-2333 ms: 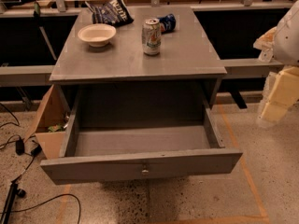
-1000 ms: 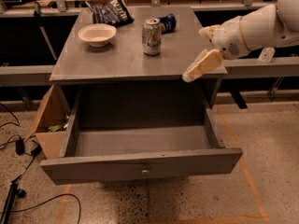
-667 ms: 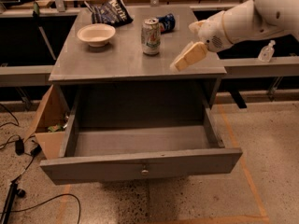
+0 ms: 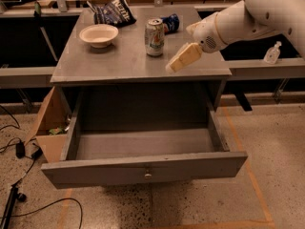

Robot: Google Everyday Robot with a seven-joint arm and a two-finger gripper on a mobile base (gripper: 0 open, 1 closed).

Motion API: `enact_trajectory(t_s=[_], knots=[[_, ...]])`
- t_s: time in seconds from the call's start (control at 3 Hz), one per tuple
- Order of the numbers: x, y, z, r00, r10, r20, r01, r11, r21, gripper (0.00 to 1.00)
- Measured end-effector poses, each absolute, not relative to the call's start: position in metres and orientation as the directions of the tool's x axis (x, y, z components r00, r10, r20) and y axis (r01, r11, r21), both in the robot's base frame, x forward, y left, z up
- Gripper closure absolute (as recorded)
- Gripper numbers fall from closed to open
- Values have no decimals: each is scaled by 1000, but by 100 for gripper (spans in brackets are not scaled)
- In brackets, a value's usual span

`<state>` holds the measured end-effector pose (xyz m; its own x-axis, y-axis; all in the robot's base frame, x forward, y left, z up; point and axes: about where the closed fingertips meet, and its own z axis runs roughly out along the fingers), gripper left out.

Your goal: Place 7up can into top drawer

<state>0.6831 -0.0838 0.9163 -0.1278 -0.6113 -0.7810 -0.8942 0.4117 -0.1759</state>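
Approach step, it seems: the empty gripper (image 4: 183, 57), fully open, hovers upper centre just right of the 7up can (image 4: 154, 37), which it must next straddle.

- 7up can (image 4: 154, 37): silver-white body, pale green and orange-red markings, shiny metal top; mid-tabletop, nearer the front edge.
- Gripper (image 4: 172, 67): cream-tan, on a white arm (image 4: 248, 18); over the tabletop towards its front right corner.
- Top drawer (image 4: 143, 168): uniform matt grey, with a small metallic knob (image 4: 148, 175).
- Tabletop (image 4: 119, 63): plain grey, faint sheen.
- Bowl (image 4: 98, 35): off-white, unpatterned; towards the rear left corner.
- Bag (image 4: 113, 12): dark blue-black, white lettering; at the rear edge.
- Soda can (image 4: 170, 23): blue; near the rear edge.
- Floor (image 4: 281, 142): speckled grey-beige, crossed by orange lines (image 4: 254, 185).
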Motion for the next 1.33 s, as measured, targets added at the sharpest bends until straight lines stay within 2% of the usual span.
enact_trajectory(t_s=[0.67,1.33], knots=[[750,-80,917,-86,-549,-831,-854,470,-222,0],[801,-57,898,-109,-454,-884,-857,494,-148,0]])
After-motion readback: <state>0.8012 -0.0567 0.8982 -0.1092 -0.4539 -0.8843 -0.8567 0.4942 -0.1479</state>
